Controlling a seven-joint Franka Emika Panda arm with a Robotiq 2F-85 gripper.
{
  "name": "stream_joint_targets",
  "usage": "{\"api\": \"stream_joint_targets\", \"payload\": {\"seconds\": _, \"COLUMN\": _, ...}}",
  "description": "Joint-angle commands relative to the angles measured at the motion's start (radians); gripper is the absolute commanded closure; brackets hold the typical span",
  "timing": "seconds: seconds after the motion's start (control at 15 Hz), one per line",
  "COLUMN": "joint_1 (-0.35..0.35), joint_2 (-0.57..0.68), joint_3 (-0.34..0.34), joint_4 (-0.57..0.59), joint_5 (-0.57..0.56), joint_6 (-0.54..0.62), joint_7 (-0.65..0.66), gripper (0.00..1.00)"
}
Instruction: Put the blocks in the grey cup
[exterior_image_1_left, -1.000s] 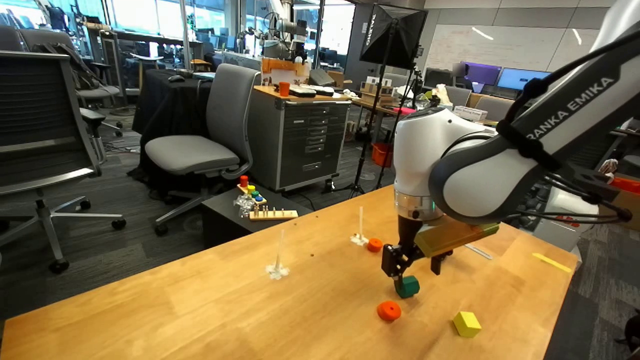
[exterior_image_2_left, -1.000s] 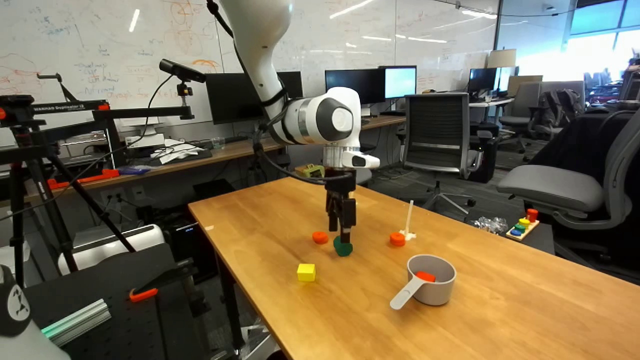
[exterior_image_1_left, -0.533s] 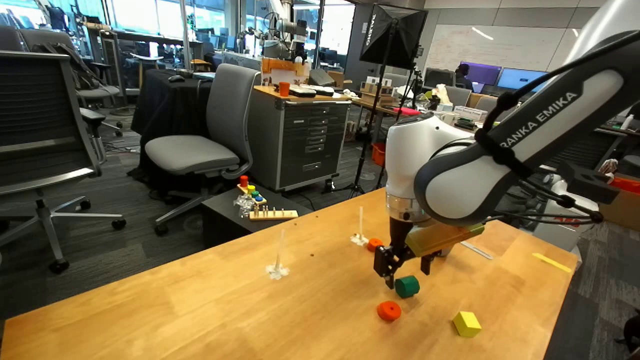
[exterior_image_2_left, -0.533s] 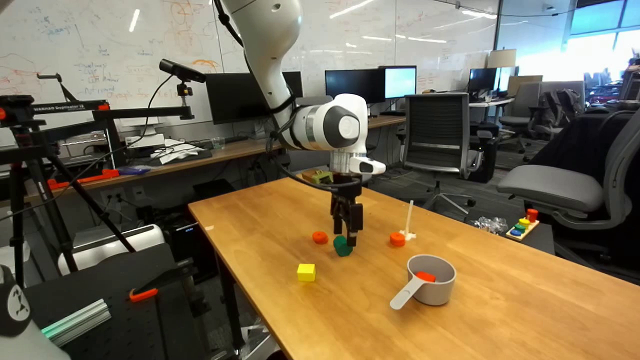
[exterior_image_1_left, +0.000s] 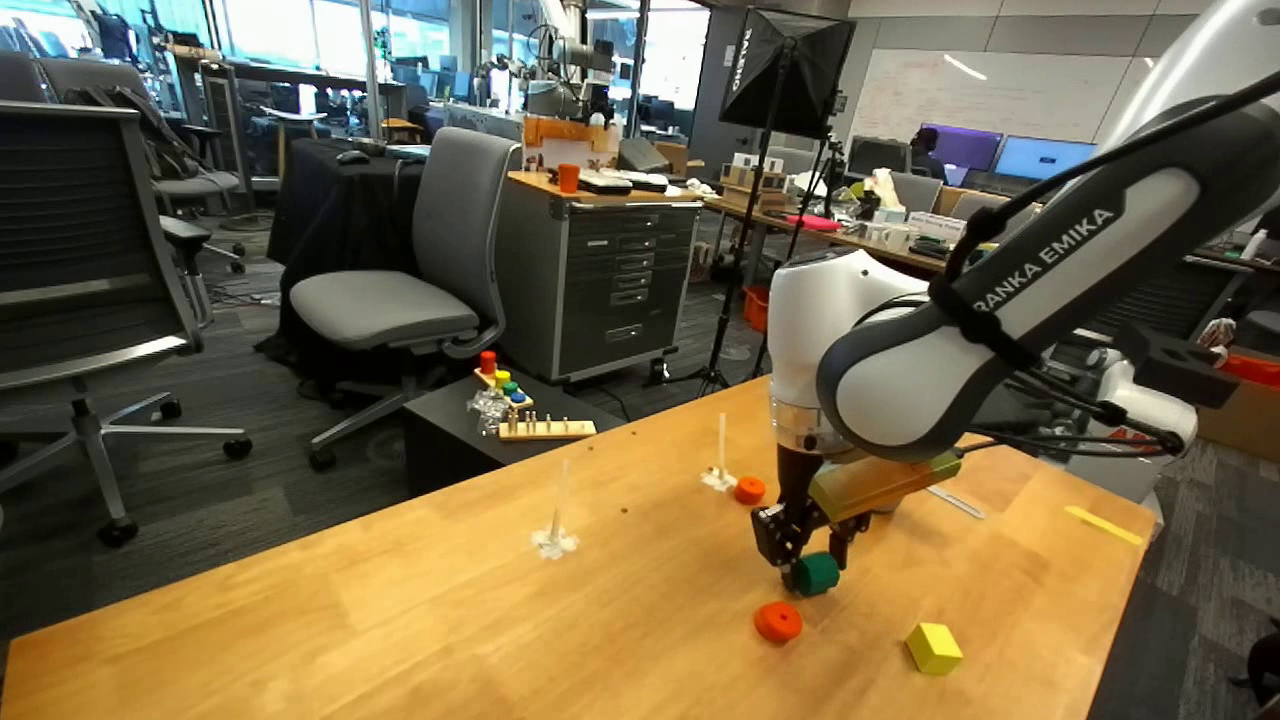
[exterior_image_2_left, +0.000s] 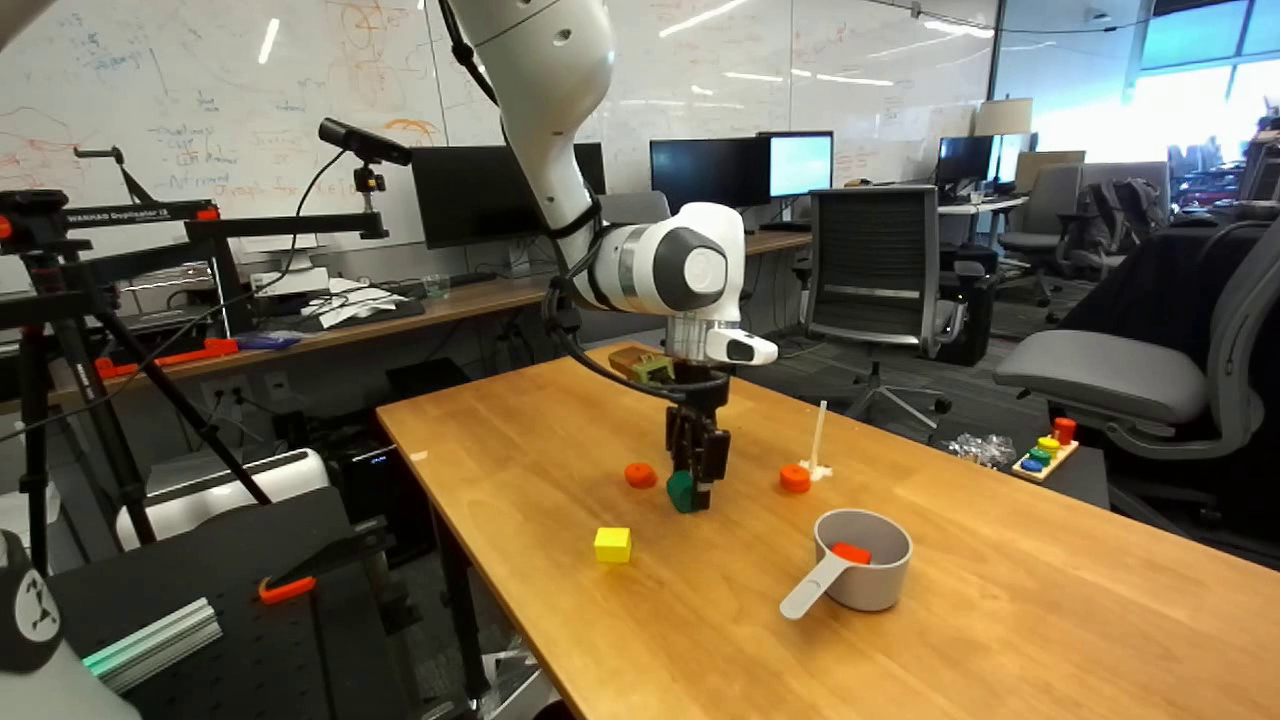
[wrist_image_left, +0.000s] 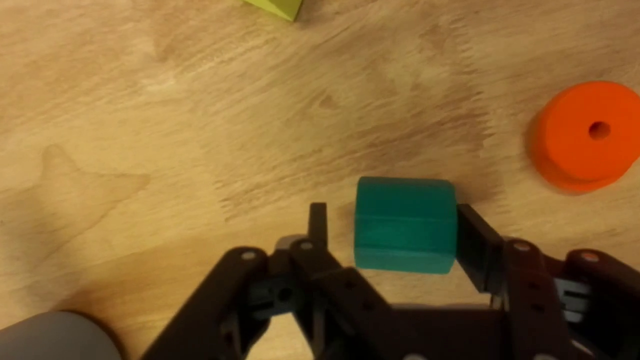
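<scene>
My gripper (wrist_image_left: 391, 215) stands around the green block (wrist_image_left: 405, 225), its jaws partly drawn in. The right finger touches one end of the block in the wrist view. A narrow gap separates the left finger from the other end, and the block rests on the table. Two orange discs (exterior_image_2_left: 640, 475) lie on the table, one beside a white stick. The yellow block (exterior_image_2_left: 612, 545) sits nearer that camera. In an exterior view the grey cup (exterior_image_2_left: 885, 588) stands upright with a red block (exterior_image_2_left: 850, 553) inside. Part of the cup also shows at the wrist view's lower left corner.
Two thin white sticks (exterior_image_1_left: 721, 450) rise from taped bases on the wooden table (exterior_image_1_left: 420, 590). The cup's handle (exterior_image_2_left: 815, 588) sticks out low over the tabletop. Beyond the table's edge is a black side stand (exterior_image_1_left: 450, 440) with peg toys.
The gripper has shifted slightly and come down around the green block. Its jaws were wide apart and now stand closer together. The other blocks and the cup have not moved.
</scene>
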Motion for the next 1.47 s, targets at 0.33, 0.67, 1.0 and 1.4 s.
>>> {"api": "stream_joint_targets", "payload": {"seconds": 0.33, "joint_1": -0.063, "joint_2": -0.031, "joint_3": 0.001, "joint_4": 0.022, "joint_5": 0.07, "joint_6": -0.058, "joint_7": -0.068, "gripper": 0.83}}
{"api": "stream_joint_targets", "payload": {"seconds": 0.67, "joint_1": -0.113, "joint_2": -0.079, "joint_3": -0.039, "joint_4": 0.068, "joint_5": 0.062, "joint_6": -0.066, "joint_7": -0.06, "gripper": 0.83}}
{"api": "stream_joint_targets", "payload": {"seconds": 1.0, "joint_1": -0.165, "joint_2": -0.098, "joint_3": -0.08, "joint_4": 0.102, "joint_5": 0.057, "joint_6": -0.082, "joint_7": -0.048, "gripper": 0.83}}
{"api": "stream_joint_targets", "payload": {"seconds": 1.4, "joint_1": -0.223, "joint_2": -0.079, "joint_3": -0.11, "joint_4": 0.107, "joint_5": 0.062, "joint_6": -0.111, "joint_7": -0.039, "gripper": 0.83}}
